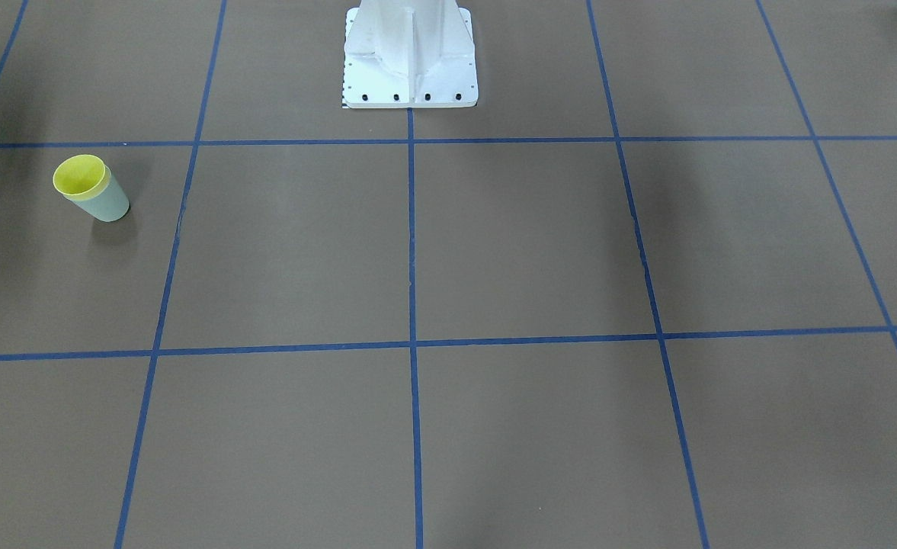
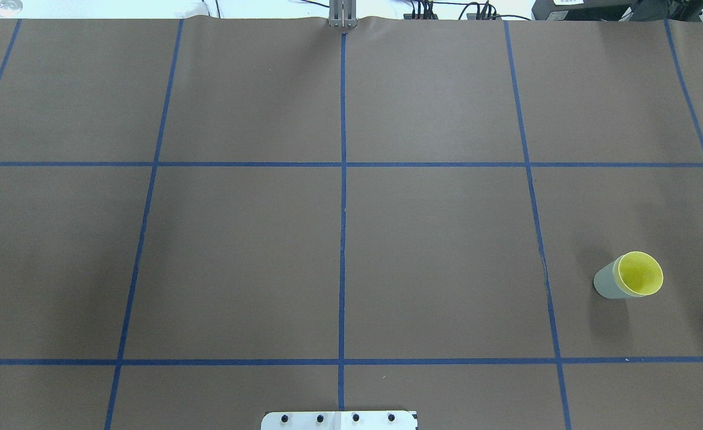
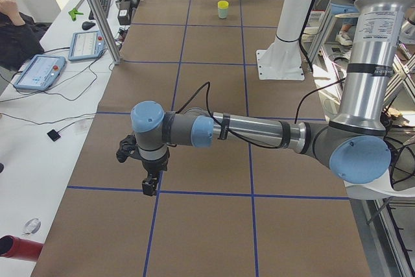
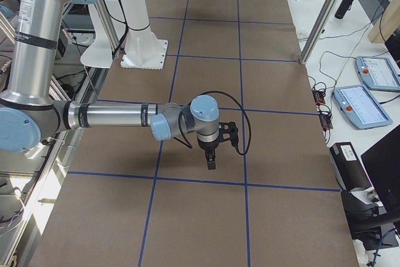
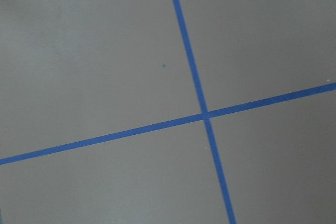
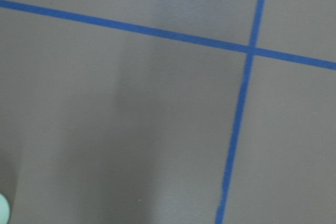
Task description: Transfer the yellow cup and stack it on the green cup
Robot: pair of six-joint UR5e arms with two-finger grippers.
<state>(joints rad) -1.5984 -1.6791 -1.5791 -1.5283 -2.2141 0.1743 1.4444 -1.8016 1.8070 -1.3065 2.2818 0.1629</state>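
Note:
The yellow cup [image 1: 81, 177] sits nested inside the green cup [image 1: 107, 203], and the pair stands upright on the brown table. Overhead, the yellow cup [image 2: 641, 273] shows its rim and inside, with the green cup [image 2: 607, 284] wrapped around it, on the right half of the table. In the exterior left view the stacked pair is small and far away, the yellow cup [image 3: 223, 4] above the green cup [image 3: 223, 13]. My left gripper [image 3: 150, 185] hangs near a tape crossing, far from the cups. My right gripper [image 4: 210, 161] hovers well above the table. I cannot tell whether either is open or shut.
Blue tape lines divide the brown table into squares. The white robot base [image 1: 410, 69] stands at the table's edge. A side bench with tablets [image 3: 39, 72] and cables runs along one side, with metal posts [image 3: 97, 14] beside it. A person's arm [image 3: 13, 27] shows at the bench.

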